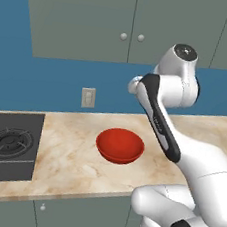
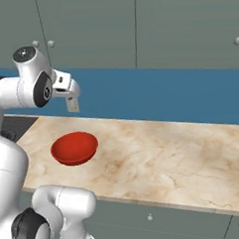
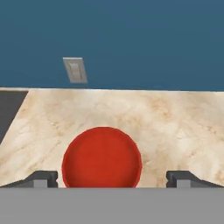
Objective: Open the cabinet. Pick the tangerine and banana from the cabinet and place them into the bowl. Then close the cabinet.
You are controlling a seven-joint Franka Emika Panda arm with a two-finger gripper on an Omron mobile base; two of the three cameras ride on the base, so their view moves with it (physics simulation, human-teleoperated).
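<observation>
Cabinet (image 1: 131, 22) doors are sitting flush and closed on the blue wall above the counter, the two small pale knobs (image 1: 132, 37) lying just beside each other at the seam between the doors. Below them, the bowl (image 1: 120, 145) is resting upright on the marble counter (image 1: 70, 155), glossy red, and its inside is looking plain red from above in the hand view. To its left in the left base view, a black stove top (image 1: 8, 145) is sitting set into the counter, well apart from the bowl. A pale wall switch plate (image 1: 88, 98) is showing on the blue wall behind the bowl, between the counter and the cabinet. The white arm is bending up over the counter, and the gripper (image 3: 112, 178) is hanging above the near rim of the bowl, its two dark fingertips (image 3: 43, 178) standing wide apart on either side of the bowl in the hand view, with nothing between them. Grey-green base units (image 2: 161, 221) with small knobs are running under the counter.
</observation>
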